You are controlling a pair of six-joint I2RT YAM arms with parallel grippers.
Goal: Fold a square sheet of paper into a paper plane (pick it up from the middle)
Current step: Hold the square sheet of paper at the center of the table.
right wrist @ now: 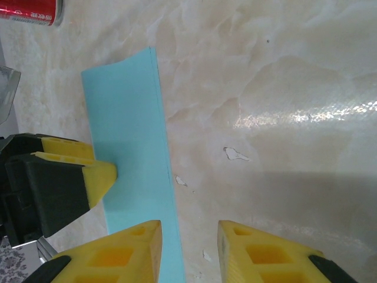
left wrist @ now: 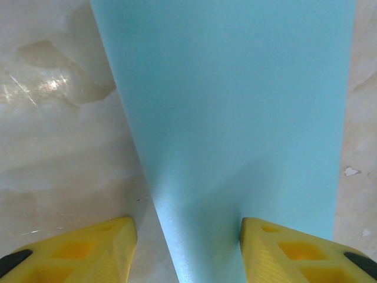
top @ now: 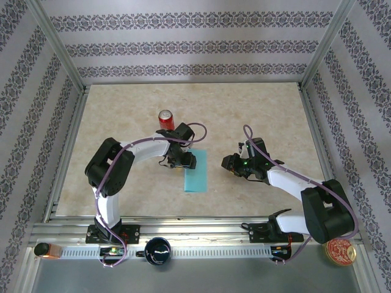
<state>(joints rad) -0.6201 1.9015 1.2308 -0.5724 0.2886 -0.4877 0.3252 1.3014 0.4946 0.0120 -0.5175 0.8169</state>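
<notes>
marble tabletop (top: 256, 116), left arm (top: 146, 151) arched over blue paper (top: 197, 174), fingers (left wrist: 88, 247) apart

Folded turquoise paper (top: 196, 171) on table (top: 122, 122), left arm (top: 146, 149) at its far end, red can (top: 165, 119) beyond

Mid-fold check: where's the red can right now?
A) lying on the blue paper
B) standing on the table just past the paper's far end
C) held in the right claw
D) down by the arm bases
B: the red can stands on the table beyond the far end of the blue paper, off the sheet.
</notes>
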